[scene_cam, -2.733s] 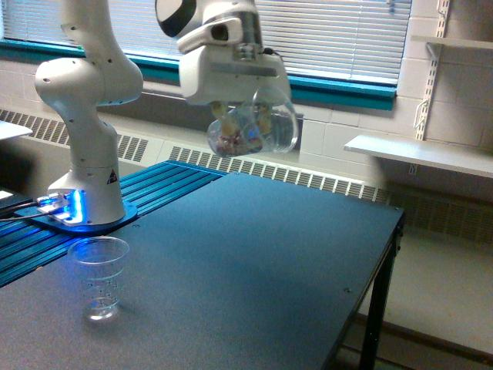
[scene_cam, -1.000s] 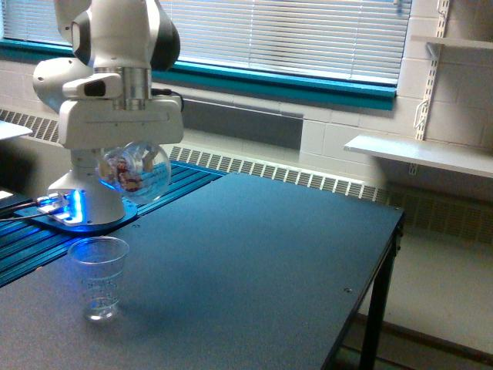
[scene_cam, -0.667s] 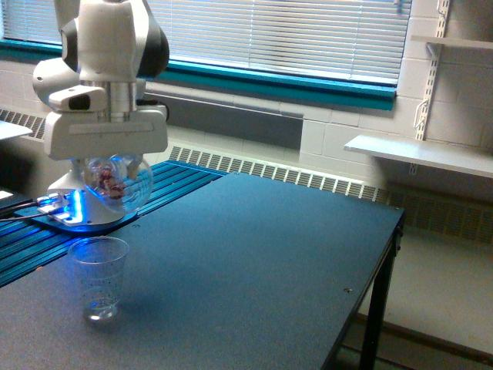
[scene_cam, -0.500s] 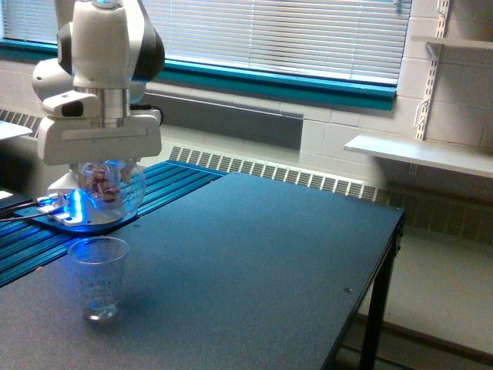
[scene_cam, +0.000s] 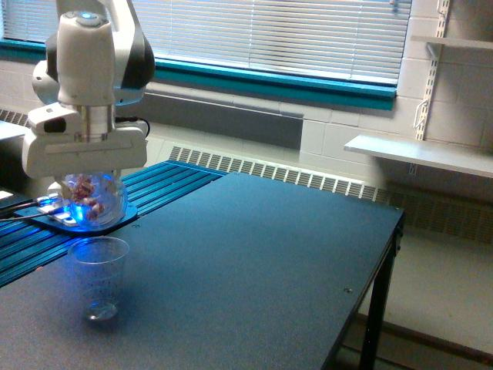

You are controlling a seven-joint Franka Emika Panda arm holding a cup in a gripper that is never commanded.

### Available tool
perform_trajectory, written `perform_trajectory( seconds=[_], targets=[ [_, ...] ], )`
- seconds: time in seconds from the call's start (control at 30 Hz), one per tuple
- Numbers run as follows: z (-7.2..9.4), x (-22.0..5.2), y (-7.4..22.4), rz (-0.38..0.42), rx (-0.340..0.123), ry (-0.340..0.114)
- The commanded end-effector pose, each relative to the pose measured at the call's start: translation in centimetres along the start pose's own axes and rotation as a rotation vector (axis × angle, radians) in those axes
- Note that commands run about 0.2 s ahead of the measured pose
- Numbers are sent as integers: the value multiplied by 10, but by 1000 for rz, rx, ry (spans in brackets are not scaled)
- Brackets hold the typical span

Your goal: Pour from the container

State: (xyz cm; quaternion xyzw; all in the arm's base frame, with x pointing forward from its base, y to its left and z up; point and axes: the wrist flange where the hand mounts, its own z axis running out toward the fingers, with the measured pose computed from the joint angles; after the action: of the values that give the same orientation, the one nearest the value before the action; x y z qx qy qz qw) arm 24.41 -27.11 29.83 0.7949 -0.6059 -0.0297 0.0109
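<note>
Near-left on the table point(scene_cam: 254, 262): a clear ridged plastic cup point(scene_cam: 98, 277), upright, looks empty or close to it; can't tell for sure through the plastic. Dark tabletop otherwise bare around it.

Just above and a bit behind the cup hangs the bowl point(scene_cam: 94, 200), the small round clear container w/ pinkish-red candies showing inside. It's in the air, not touching the cup; a clear gap sits between its bottom and the cup rim. Candies seem to sit low in the bowl, so it reads as roughly upright or only slightly tipped; exact tilt and which way the mouth faces can't be told.

The gripper point(scene_cam: 86, 173) comes down from the white hand block and is clamped on the bowl. Fingers mostly hidden behind glass and glare, but the bowl hangs from it, so judged closed on it.

Farther back-left: arm base point(scene_cam: 73, 212) w/ blue glow on a blue ribbed strip. Far: radiator grille, window blinds, shelf at right.

Progress, my read: bowl is carried over the cup, approx lined up. Nothing seen falling, no candies visible in the cup. Left to do: tip the bowl so candies drop in, w/out spilling past the narrow rim.
</note>
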Motion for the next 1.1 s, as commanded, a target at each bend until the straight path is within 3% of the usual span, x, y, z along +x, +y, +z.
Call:
perform_trajectory(
  seconds=[0.03, 1.1],
  targets=[
    [17, -10, 7, 25, -35, -79],
    [22, -8, -8, 104, -64, -183]
  ],
)
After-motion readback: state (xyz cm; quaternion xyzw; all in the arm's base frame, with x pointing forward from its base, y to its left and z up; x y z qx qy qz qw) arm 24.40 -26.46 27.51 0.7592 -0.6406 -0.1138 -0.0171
